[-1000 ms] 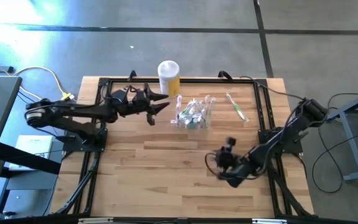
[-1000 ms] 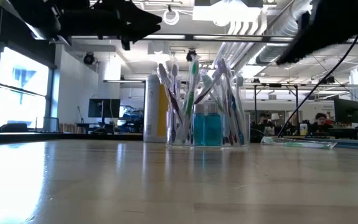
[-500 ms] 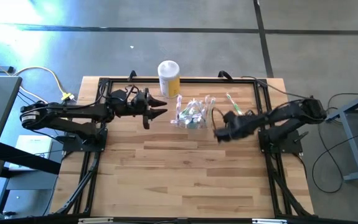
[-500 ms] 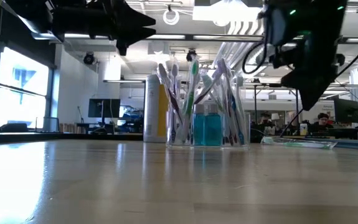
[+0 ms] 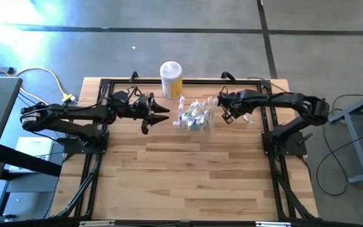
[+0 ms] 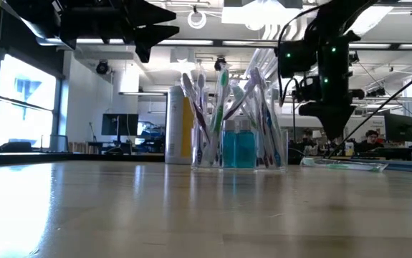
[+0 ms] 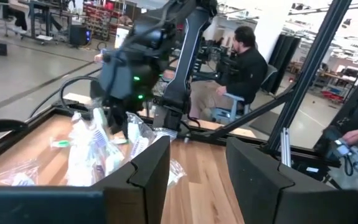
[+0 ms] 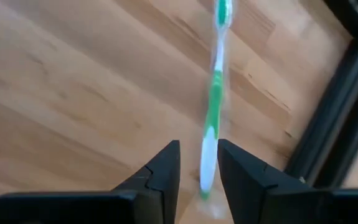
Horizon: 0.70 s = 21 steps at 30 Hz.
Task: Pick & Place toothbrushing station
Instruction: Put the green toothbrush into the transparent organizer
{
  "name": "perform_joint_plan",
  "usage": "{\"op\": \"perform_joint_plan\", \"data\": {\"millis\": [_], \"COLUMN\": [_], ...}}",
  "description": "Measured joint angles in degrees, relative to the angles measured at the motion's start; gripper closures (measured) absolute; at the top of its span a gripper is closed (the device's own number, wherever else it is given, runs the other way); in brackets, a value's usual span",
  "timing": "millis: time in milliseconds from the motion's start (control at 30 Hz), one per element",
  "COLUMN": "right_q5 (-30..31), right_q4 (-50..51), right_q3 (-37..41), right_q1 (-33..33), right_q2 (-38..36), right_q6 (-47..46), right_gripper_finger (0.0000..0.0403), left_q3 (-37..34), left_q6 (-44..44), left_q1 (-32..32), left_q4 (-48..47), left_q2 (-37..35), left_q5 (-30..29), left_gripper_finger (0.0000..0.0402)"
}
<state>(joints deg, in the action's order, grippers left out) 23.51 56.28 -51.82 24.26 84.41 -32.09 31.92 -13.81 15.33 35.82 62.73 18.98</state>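
The toothbrushing station (image 5: 195, 116) (image 6: 238, 147) is a small clear holder. It stands on its base at the far middle of the table, with several toothbrushes upright in it. My left gripper (image 5: 163, 113) (image 7: 197, 174) hovers level to its left, open, with nothing between its fingers. My right gripper (image 5: 226, 113) (image 6: 332, 135) hangs to the station's right, slanting down and open. It is above a loose green toothbrush (image 5: 240, 108) (image 8: 215, 93) that lies flat on the wood. In the right wrist view the brush shows through the gap between the fingers (image 8: 198, 158).
A yellow canister with a white lid (image 5: 171, 77) (image 6: 177, 125) stands at the far edge, behind the station. Black frame rails (image 5: 266, 120) run along the table's sides and far edge. The near half of the wooden top (image 5: 181, 176) is bare. A person (image 7: 244, 68) sits beyond the table.
My right gripper has swung from the near middle of the table toward the far edge. It has tipped downward and ended beside the station's right side, over the green toothbrush. My left gripper has rolled a little in place.
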Motion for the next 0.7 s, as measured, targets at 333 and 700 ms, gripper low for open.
{"op": "perform_joint_plan", "data": {"millis": [333,700], "right_q5": [-5.97,-10.0], "right_q4": [-10.75,-19.32], "right_q3": [4.89,10.19], "right_q1": [13.32,18.48], "right_q2": [0.01,0.01], "right_q6": [9.14,14.3], "right_gripper_finger": [0.0303,0.0303], "left_q3": [0.0,0.0], "left_q6": [0.0,0.64], "left_q1": [0.0,0.0], "left_q4": [-1.44,-1.61], "left_q2": [0.01,0.01], "left_q5": [0.04,0.03], "left_gripper_finger": [0.0248,0.0248]}}
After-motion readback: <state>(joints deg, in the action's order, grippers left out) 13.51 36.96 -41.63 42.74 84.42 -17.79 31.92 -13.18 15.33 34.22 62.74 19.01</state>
